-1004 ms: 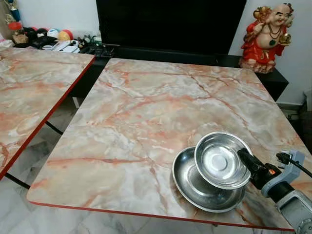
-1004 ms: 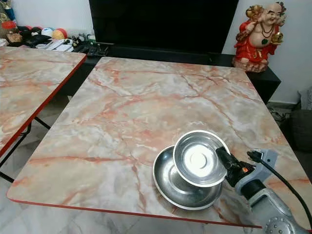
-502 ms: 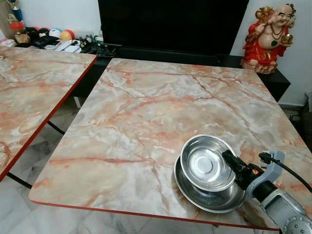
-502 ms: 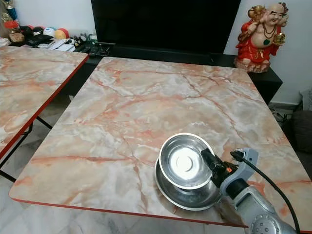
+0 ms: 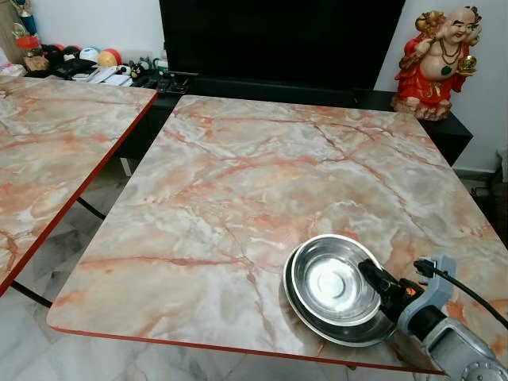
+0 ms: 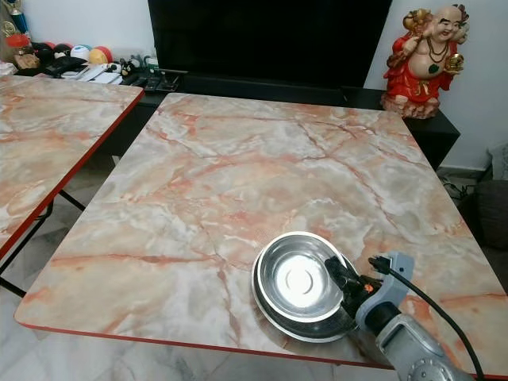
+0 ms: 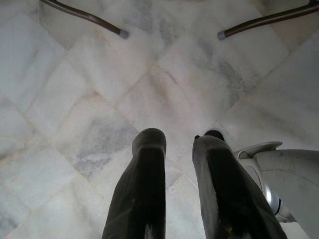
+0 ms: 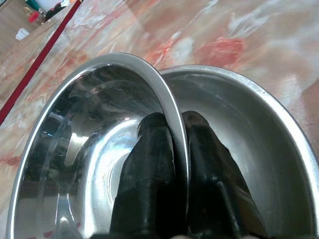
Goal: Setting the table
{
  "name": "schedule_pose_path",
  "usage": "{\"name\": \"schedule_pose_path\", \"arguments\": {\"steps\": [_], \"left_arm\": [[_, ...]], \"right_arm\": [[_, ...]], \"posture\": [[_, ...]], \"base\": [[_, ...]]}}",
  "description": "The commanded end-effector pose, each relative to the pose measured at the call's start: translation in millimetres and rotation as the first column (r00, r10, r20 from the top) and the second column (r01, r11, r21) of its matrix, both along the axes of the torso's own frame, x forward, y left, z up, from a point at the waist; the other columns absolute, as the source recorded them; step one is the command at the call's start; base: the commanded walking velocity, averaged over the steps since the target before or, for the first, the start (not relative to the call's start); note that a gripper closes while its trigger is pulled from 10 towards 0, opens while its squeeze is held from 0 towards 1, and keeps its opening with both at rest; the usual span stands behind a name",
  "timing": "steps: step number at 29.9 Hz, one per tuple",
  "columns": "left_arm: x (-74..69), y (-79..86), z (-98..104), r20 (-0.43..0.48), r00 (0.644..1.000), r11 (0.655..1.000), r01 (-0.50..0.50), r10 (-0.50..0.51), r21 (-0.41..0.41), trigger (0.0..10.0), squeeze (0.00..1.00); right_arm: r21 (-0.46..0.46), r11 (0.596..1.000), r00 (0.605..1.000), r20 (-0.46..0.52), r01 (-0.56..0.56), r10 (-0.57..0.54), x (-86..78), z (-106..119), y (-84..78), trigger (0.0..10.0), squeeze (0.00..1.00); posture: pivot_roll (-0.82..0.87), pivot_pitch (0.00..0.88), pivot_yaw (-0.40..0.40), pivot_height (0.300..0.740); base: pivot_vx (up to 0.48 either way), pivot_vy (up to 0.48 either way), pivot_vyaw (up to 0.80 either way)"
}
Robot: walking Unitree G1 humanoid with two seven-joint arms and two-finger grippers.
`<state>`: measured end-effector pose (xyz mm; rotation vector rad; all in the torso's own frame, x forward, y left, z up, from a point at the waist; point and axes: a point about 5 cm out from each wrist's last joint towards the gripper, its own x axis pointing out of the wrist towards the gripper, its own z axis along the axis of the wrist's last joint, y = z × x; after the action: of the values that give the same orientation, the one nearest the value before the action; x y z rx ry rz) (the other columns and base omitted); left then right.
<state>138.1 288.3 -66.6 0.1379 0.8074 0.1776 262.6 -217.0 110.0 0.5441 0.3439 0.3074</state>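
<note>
The marble table (image 5: 238, 182) spreads out ahead of my right gripper (image 5: 370, 277), and a second marble table (image 5: 48, 151) stands well off to the left across a strip of pale tiled floor (image 7: 75, 99). Far beyond my fingertips, past the table's back edge, sits a black cabinet (image 5: 278, 40), with a red laughing statue (image 5: 435, 59) on the low shelf further to the right. Right at my fingertips lies the large steel bowl (image 6: 274, 313), resting on the table near its front edge. Inside it sits the smaller steel bowl (image 5: 329, 279), and I have its rim pinched, one finger (image 8: 149, 169) inside and the other outside, pressed tight on the metal. My left gripper (image 7: 179, 164) hangs over the floor, fingers a little apart, holding nothing.
</note>
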Motion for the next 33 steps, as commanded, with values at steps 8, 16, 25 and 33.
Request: {"name": "schedule_pose_path", "arguments": {"steps": [8,16,25,33], "left_arm": [[-5.3,1.0,-2.0,-0.021,1.0,1.0,0.002,-0.002,0.006,10.0,0.0],[-6.4,0.3,-2.7,-0.026,1.0,1.0,0.002,-0.002,0.003,10.0,0.0],[-5.9,0.1,-2.7,-0.026,1.0,1.0,0.003,-0.003,0.002,10.0,0.0],[-5.6,0.4,-2.5,-0.026,1.0,1.0,0.003,-0.003,0.004,10.0,0.0]], "right_arm": [[-0.016,1.0,1.0,0.021,0.005,-0.004,3.5,3.9,0.1,10.0,0.5],[-0.041,0.999,1.0,0.006,0.01,-0.01,2.9,0.5,-1.9,10.0,0.06],[-0.06,0.998,1.0,-0.001,-0.001,0.001,1.8,-1.5,-2.1,10.0,0.12],[-0.072,0.997,1.0,-0.012,-0.001,0.0,1.7,-4.7,-1.9,10.0,0.7]], "posture": [[0.06,0.094,-0.043,0.74],[0.06,0.093,-0.044,0.74],[0.06,0.092,-0.044,0.74],[0.06,0.091,-0.043,0.74]], "base": [[0.0,0.0,0.0],[0.0,0.0,0.0],[0.0,0.0,0.0],[0.0,0.0,0.0]]}}
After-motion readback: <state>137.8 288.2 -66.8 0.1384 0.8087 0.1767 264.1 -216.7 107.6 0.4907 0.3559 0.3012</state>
